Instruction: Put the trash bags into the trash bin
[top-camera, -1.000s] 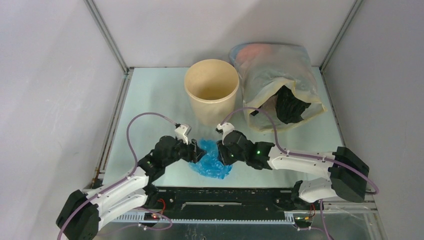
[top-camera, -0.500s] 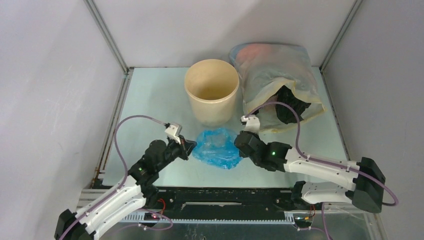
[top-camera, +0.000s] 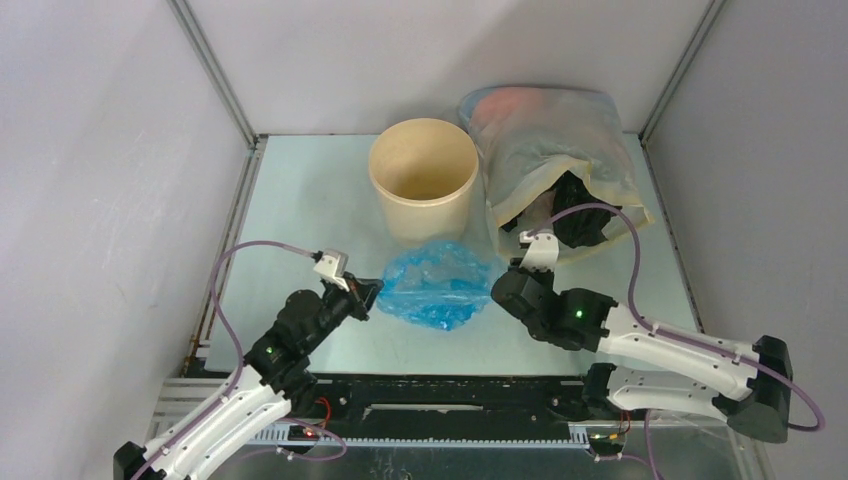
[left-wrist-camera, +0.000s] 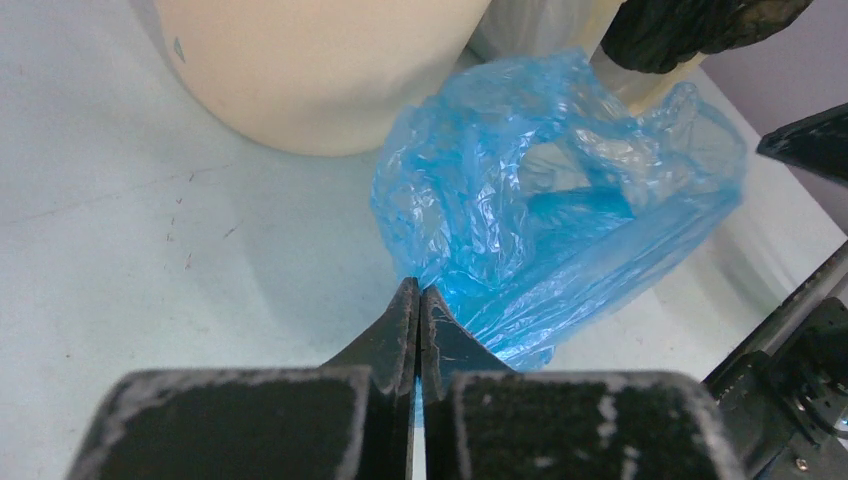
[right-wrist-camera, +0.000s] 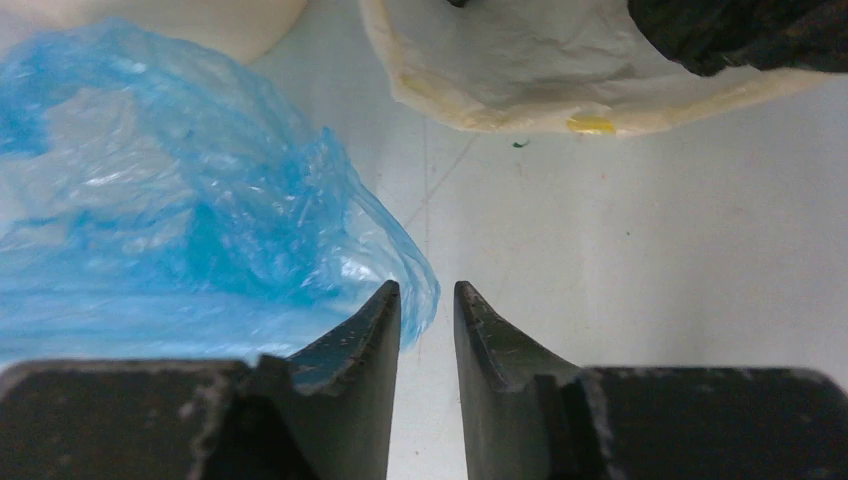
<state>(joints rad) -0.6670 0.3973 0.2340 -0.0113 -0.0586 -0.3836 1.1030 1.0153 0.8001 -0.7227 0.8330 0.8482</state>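
Left wrist: trash bin (left-wrist-camera: 320, 70) is cropped at the top, rim out of frame. Left gripper (left-wrist-camera: 418, 300) tips are pressed together at the trash bag (left-wrist-camera: 540, 230) edge, and how much film is caught is hidden. Right wrist: bag runs off the left edge, and the sack (right-wrist-camera: 540, 80) is cut by the top edge. Top view: can't identify the black lump (top-camera: 580, 228) half-buried in the sack mouth, or the reddish blur (top-camera: 515, 100) behind cloudy plastic.

trash bag (top-camera: 437, 284): translucent light blue | trash bin (top-camera: 423, 180): tan | sack (top-camera: 560, 135): cloudy beige | table (top-camera: 300, 190): pale green
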